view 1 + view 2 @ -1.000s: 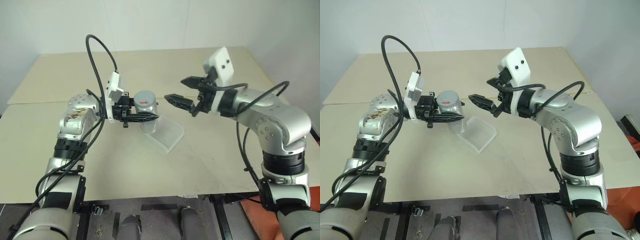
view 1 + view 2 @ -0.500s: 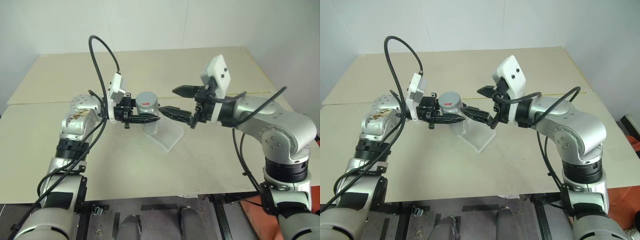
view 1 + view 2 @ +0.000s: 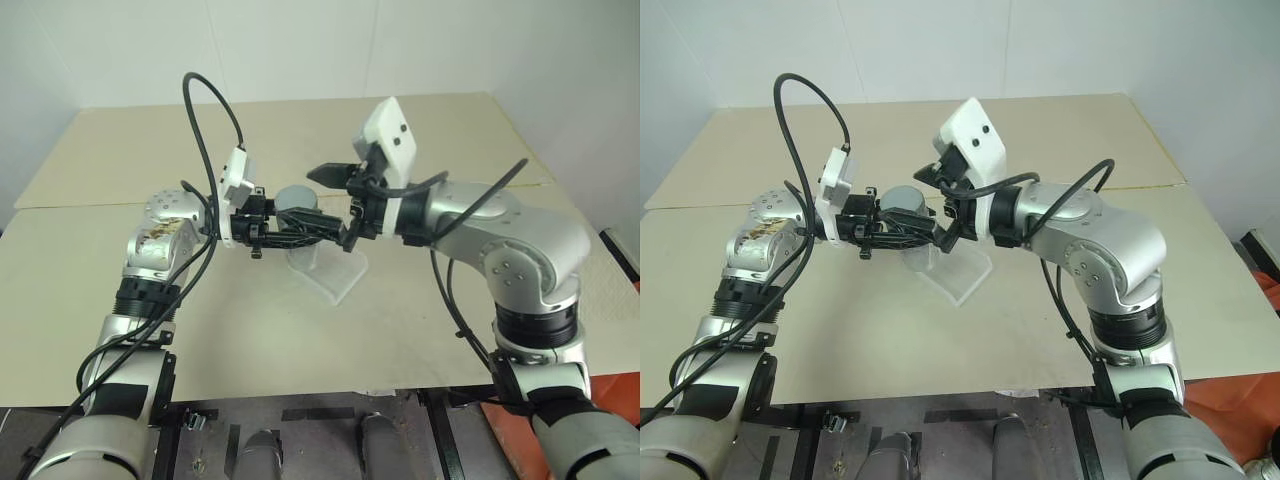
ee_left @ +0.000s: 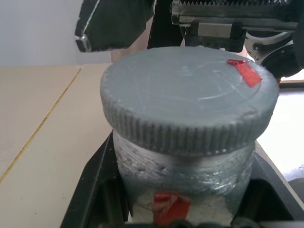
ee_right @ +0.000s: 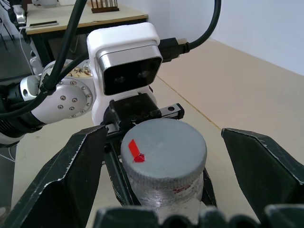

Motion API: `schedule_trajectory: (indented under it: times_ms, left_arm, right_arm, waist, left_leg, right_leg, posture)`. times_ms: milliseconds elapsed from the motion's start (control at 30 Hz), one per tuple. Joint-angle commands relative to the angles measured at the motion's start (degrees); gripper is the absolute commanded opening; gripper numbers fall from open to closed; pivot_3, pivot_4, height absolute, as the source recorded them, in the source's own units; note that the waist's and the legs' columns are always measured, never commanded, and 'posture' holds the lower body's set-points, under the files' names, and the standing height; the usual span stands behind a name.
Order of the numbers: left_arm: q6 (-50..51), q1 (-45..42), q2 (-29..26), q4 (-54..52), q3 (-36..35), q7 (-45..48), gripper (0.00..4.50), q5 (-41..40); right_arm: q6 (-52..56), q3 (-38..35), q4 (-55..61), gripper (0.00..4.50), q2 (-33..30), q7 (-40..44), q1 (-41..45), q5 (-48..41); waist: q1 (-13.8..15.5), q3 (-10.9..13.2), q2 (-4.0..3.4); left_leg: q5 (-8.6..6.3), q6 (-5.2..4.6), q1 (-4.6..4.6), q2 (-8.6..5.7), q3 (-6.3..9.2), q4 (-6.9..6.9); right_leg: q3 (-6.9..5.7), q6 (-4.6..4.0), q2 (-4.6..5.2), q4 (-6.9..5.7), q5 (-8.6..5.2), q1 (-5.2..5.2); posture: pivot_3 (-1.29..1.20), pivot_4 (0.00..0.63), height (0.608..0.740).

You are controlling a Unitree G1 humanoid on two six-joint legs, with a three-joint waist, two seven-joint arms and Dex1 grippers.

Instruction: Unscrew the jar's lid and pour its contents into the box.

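Observation:
My left gripper (image 3: 314, 229) is shut on the jar (image 4: 183, 173), holding it upright above the table. The jar has silvery sides and a small red mark. Its grey ribbed lid (image 4: 190, 97) is screwed on and carries a red mark on top. My right gripper (image 5: 164, 135) is open and has come in from the right, one finger on each side of the lid (image 5: 164, 142) with a gap on both sides. The box (image 3: 335, 270), a shallow clear plastic tray, lies on the table just below and right of the jar.
The beige table (image 3: 300, 340) stretches all around the box, with a seam running across it behind the box. A white wall stands behind the table's far edge.
My right gripper has moved left to the jar and now straddles the lid, still open. The left gripper and the jar have stayed put.

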State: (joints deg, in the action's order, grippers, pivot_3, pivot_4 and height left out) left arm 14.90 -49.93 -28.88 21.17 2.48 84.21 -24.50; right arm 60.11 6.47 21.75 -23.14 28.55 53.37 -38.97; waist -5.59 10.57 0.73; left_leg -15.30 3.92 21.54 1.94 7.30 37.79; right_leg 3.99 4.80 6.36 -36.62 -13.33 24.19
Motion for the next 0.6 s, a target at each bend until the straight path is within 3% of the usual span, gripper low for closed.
schedule_trajectory:
  times_ms: [33, 600]
  left_arm:
    - [-0.9, -1.0, -0.7, -1.6, -0.7, -0.1, 2.02, -0.1]
    - [-0.2, -0.2, -1.7, -2.9, -0.8, -0.4, 2.02, -0.5]
  right_arm:
    - [-1.3, 0.3, 0.0, 4.49, 0.6, 0.4, 1.8, 0.9]
    - [-2.2, 0.1, -1.4, 4.49, 2.8, 1.4, 2.7, 3.3]
  waist:
    - [0.0, 0.0, 0.00]
    - [0.0, 0.0, 0.00]
  left_leg:
    - [0.00, 0.00, 0.00, 0.00, 0.00, 0.00]
    - [0.00, 0.00, 0.01, 0.00, 0.00, 0.00]
  right_leg:
    - [0.00, 0.00, 0.00, -0.01, 0.00, 0.01]
    - [0.00, 0.00, 0.00, -0.01, 0.00, 0.02]
  posture:
    - [0.00, 0.150, 0.740]
    - [0.00, 0.150, 0.740]
